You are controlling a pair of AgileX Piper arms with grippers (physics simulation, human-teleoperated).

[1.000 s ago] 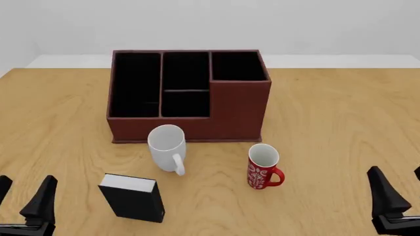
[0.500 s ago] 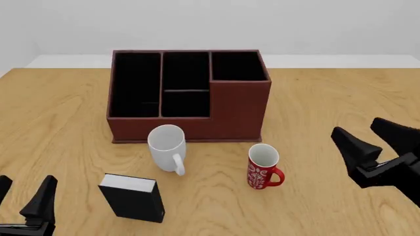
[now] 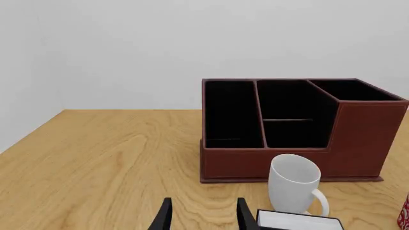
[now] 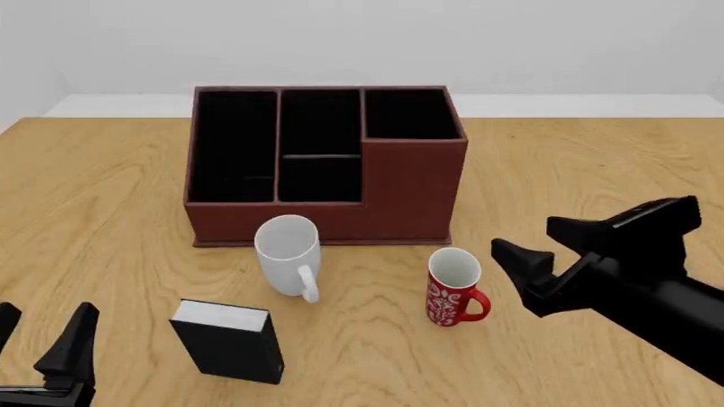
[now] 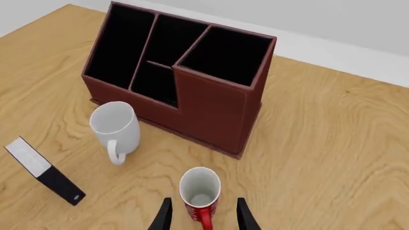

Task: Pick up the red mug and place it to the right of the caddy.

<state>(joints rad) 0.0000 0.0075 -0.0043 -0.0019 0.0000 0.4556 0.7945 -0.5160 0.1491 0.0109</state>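
Note:
The red mug (image 4: 455, 288) stands upright on the table in front of the caddy's (image 4: 413, 186) right front corner, its handle pointing right. My right gripper (image 4: 524, 236) is open and empty, just right of the mug and above the table. In the right wrist view the mug (image 5: 199, 191) shows between the two fingers (image 5: 164, 215), below the caddy (image 5: 214, 110). My left gripper (image 4: 40, 335) is open and empty at the table's near left. Its wrist view shows the caddy (image 3: 364, 139) and a sliver of the red mug (image 3: 404, 215).
A plain white mug (image 4: 286, 250) stands in front of the caddy's middle, left of the red mug. A small black box (image 4: 230, 339) stands nearer, left of the mugs. Bare wood table (image 4: 588, 161) lies right of the caddy.
My right arm has swung from the near right corner forward and left, up to the red mug's right side. The left arm and all objects have not moved.

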